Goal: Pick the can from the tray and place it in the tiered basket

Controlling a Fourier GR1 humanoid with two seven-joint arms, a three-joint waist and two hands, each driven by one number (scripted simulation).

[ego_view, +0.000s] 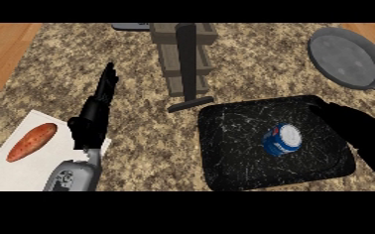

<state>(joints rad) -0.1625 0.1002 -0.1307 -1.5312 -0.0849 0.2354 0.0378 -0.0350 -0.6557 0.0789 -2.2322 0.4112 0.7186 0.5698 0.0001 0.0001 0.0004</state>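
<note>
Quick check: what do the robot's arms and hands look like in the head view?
Left hand: black, slim, jointed fingers, on a grey and white forearm with darker panel cutouts. Right hand: only a black mass at the view's right edge; its forearm is out of view. No cables or markings visible.

Speckled tan-brown granite counter (139,59) fills most of frame. Wood-tone strip (16,44) along upper left edge, another small wood patch (362,28) at upper right corner. White board (29,166) at lower left, sweet potato (31,142) lying on it. Round grey plate (344,57) at upper right, partly cut by frame edge. Even lighting, soft shadows only.
</note>
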